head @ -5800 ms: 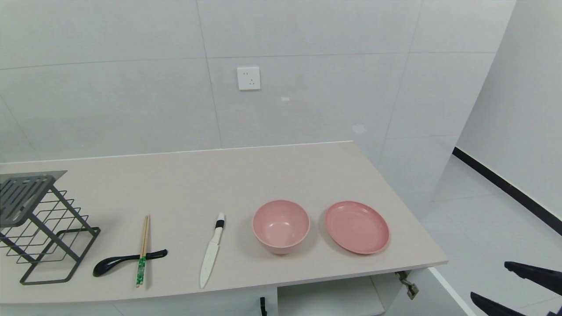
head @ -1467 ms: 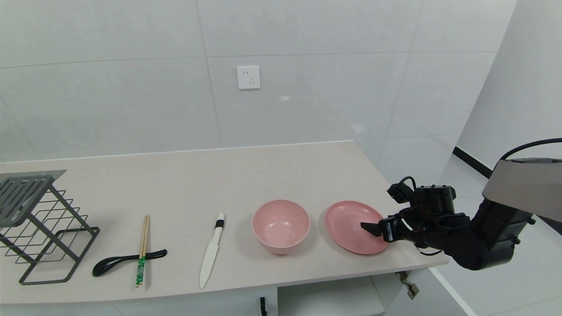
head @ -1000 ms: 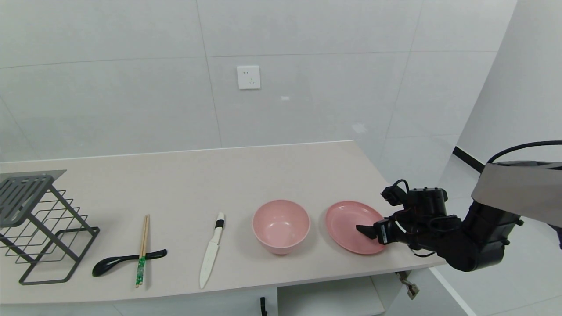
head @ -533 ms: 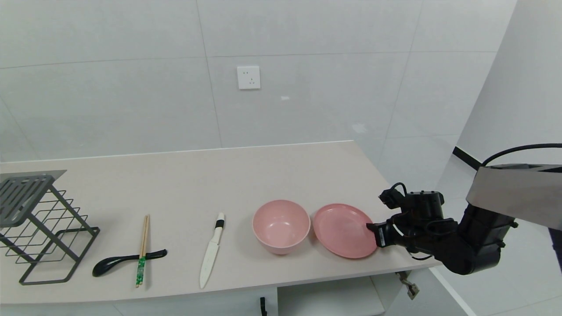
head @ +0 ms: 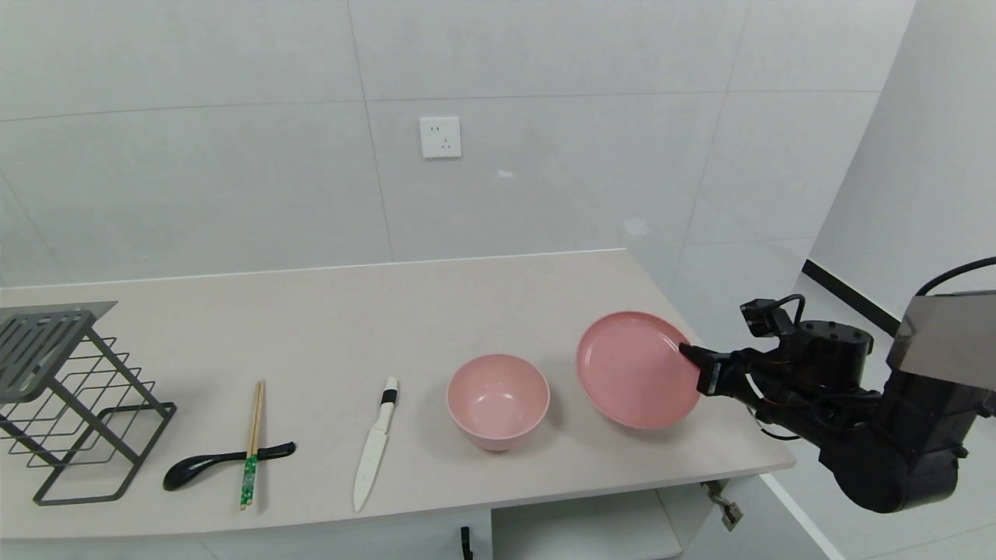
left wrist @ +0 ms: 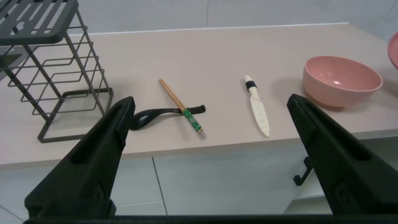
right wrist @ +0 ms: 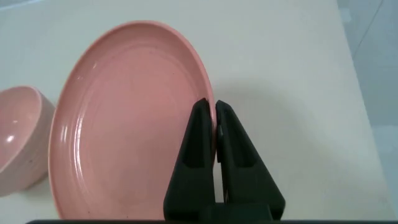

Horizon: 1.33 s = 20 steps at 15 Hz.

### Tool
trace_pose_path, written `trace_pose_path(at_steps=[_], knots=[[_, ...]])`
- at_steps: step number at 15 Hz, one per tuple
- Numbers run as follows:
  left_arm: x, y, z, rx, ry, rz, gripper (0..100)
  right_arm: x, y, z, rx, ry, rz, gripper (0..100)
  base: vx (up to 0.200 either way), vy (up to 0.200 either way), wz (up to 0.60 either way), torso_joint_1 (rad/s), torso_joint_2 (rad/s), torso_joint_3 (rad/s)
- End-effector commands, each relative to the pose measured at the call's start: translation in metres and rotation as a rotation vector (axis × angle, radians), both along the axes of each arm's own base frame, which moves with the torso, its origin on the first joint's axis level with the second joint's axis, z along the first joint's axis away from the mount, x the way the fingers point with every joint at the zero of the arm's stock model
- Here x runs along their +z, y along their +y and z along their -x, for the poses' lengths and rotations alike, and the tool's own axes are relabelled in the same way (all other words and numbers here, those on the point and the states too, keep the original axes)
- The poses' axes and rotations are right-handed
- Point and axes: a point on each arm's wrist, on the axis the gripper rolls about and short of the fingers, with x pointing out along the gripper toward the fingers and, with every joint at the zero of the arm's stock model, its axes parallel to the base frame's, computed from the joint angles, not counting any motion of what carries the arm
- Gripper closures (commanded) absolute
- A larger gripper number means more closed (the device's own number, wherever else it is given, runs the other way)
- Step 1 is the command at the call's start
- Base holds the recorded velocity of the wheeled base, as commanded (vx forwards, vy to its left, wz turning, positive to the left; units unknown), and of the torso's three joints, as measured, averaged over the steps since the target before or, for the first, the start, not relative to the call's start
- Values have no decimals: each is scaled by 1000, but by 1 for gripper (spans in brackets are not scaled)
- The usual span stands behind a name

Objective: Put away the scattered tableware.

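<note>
pink plate [head: 634, 372] clamped at its right rim in my right gripper [head: 686, 351], held tilted just above the counter [head: 389, 311], right of the bowl [head: 498, 400]. arm level, off the counter's right end. left gripper [left wrist: 210, 106] spread wide.

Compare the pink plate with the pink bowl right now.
The plate is tilted, its gripped side raised above the counter; the bowl sits upright on it. The right gripper pinches the plate's rim; nothing touches the bowl. The plate is shallow, the bowl deep. Both are pink.
</note>
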Motion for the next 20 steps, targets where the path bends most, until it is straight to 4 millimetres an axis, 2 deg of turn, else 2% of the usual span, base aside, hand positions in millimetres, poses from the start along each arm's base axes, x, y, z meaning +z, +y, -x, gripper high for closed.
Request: trace_pose_path(at_steps=[1,3,7,12,14,16,20], knots=[[0,0,0,-1,1,0,0,10,-6,7,-27,-43,-57,100,0,0,0,0,0,0],[0,0,0,-1,1,0,0,12,-7,13,-42,-41,-107,100,0,0,0,0,0,0],[0,0,0,-1,1,0,0,38,-7,26,-67,-52,-229,100,0,0,0,0,0,0],[0,0,0,2,0,14,0,66,-9,58,-66,-84,-268,100,0,0,0,0,0,0],[0,0,0,-1,0,21,0,76,-9,79,-55,-95,-269,100,0,0,0,0,0,0],[0,0,0,-6,0,20,0,75,-11,94,-58,-67,-266,100,0,0,0,0,0,0],[0,0,0,-9,-2,18,0,76,-12,98,-58,-67,-266,100,0,0,0,0,0,0]])
